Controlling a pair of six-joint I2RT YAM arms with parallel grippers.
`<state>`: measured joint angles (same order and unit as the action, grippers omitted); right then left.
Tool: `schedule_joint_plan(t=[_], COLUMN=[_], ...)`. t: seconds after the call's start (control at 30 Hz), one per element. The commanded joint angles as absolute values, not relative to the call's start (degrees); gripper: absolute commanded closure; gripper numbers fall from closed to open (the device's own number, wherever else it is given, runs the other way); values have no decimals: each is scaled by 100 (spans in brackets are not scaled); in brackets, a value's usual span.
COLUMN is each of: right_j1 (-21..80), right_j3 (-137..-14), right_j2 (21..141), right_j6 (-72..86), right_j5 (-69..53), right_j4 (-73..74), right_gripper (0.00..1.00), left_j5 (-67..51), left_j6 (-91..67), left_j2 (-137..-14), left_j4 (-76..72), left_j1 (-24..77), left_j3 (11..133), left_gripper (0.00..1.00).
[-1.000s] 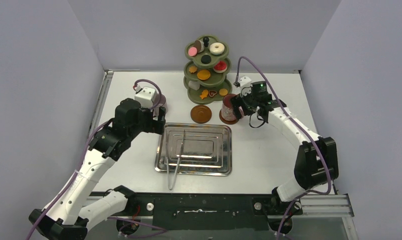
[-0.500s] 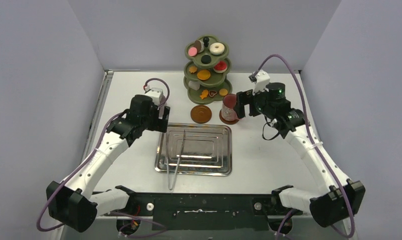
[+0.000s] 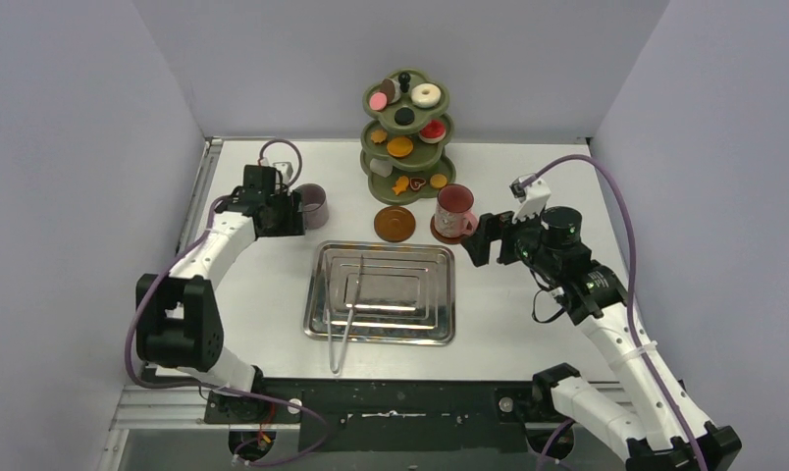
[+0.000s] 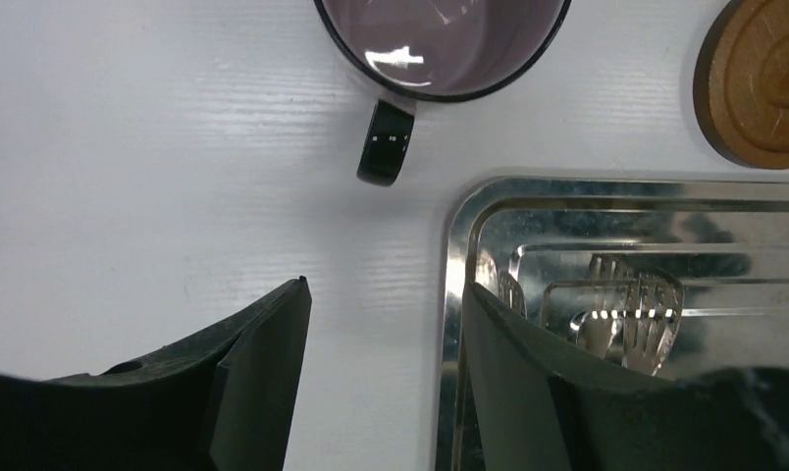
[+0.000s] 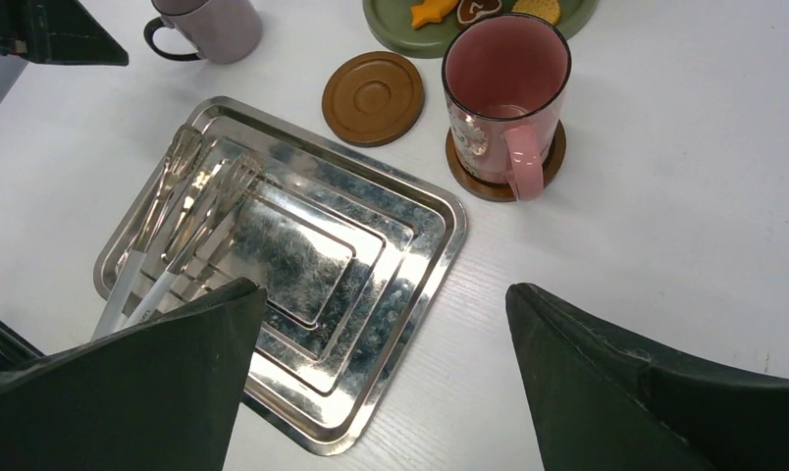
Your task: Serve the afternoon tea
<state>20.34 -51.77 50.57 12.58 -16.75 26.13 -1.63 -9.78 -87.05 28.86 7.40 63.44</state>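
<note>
The left arm [image 3: 209,245] bends at the elbow and stretches forward along the left side, and the left pincer [image 4: 386,294] at its end is turned to the right. Its two fingers [image 4: 263,339] stand partly apart with nothing between them. The right arm [image 3: 616,314] rises from a low elbow and leans inward; the right pincer [image 5: 386,294] is spread wide and holds nothing

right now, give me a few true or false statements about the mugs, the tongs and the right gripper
1. The pink mug stands on a coaster. True.
2. The mauve mug stands on a coaster. False: it sits on the bare table.
3. The tongs lie in the tray. True.
4. The right gripper holds the pink mug. False: it is open and apart from the mug.
</note>
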Motion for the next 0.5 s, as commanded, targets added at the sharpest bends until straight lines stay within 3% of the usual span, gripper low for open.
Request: schedule_joint_plan(t=[0.0, 0.47], right_j1=[2081, 2101], right_j3=[-5227, -5152], right_j2=[4865, 4589], right_j6=[1233, 1311], right_j5=[-1461, -1494], right_j4=[2118, 2153], right_gripper=[0, 0], left_j5=[-229, -74], left_j6=[-724, -189], left_j2=[-9272, -10503], left_j4=[2013, 1246], left_j1=[699, 703], left_j3=[6823, 7279], left_gripper=[46, 63])
